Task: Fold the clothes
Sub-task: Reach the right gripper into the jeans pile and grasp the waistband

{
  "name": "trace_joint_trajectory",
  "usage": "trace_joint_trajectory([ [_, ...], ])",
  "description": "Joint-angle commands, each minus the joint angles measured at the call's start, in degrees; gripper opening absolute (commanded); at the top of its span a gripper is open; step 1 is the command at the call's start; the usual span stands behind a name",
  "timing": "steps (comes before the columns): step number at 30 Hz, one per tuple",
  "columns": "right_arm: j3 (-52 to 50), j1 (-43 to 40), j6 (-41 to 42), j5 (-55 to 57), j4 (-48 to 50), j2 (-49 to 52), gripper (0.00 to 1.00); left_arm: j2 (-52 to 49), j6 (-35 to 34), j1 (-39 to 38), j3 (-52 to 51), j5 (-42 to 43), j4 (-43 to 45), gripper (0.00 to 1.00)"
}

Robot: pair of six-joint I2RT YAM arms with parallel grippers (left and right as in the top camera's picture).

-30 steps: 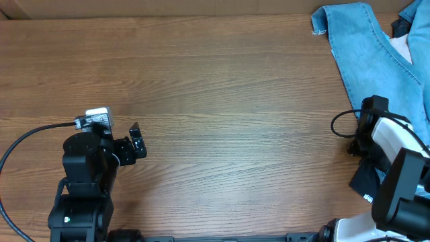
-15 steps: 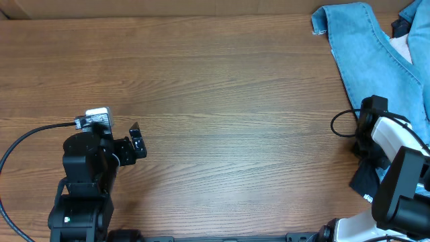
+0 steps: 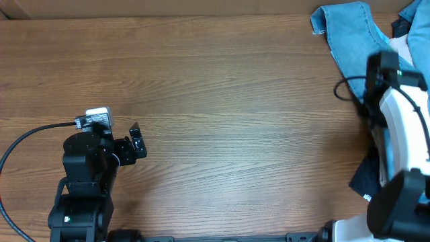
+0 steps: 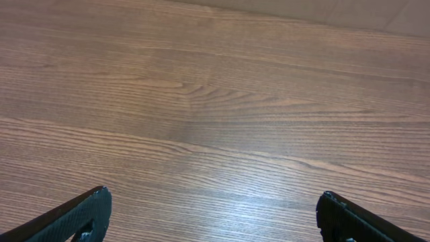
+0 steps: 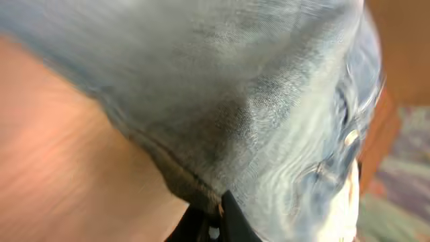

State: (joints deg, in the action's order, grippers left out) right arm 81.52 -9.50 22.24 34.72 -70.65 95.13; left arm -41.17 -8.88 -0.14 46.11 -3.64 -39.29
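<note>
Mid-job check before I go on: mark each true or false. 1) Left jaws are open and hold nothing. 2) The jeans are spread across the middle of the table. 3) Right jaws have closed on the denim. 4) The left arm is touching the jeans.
1) True. The left gripper has its jaws wide apart, with only wood grain between them.
2) False. The jeans lie bunched at the far right corner of the table, not across its middle.
3) True. The right gripper has its jaws shut on the jeans, and the denim fills the right wrist view.
4) False. The left arm sits at the near left of the table, well apart from the jeans.
</note>
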Motion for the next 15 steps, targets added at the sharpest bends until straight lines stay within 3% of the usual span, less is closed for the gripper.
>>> trace_joint_trajectory([
  [1, 8.8, 9.3, 0.0, -5.9, -2.6, -4.6, 0.04, 0.0, -0.6, 0.1, 1.4, 0.7, 0.1, 1.0],
  [5, 10.4, 20.9, 0.0, -14.0, -2.9, -4.7, 0.04, 0.0, -0.6, 0.1, 1.4, 0.7, 0.1, 1.0],
  [10, 10.3, 33.1, 0.1, -20.7, 3.3, -4.2, 0.04, -0.1, -0.6, 0.1, 1.4, 0.7, 0.1, 1.0],
  [15, 10.3, 38.8, 0.1, -20.7, 7.7, -3.0, 0.04, -0.1, -0.6, 0.1, 1.4, 0.7, 0.1, 1.0],
])
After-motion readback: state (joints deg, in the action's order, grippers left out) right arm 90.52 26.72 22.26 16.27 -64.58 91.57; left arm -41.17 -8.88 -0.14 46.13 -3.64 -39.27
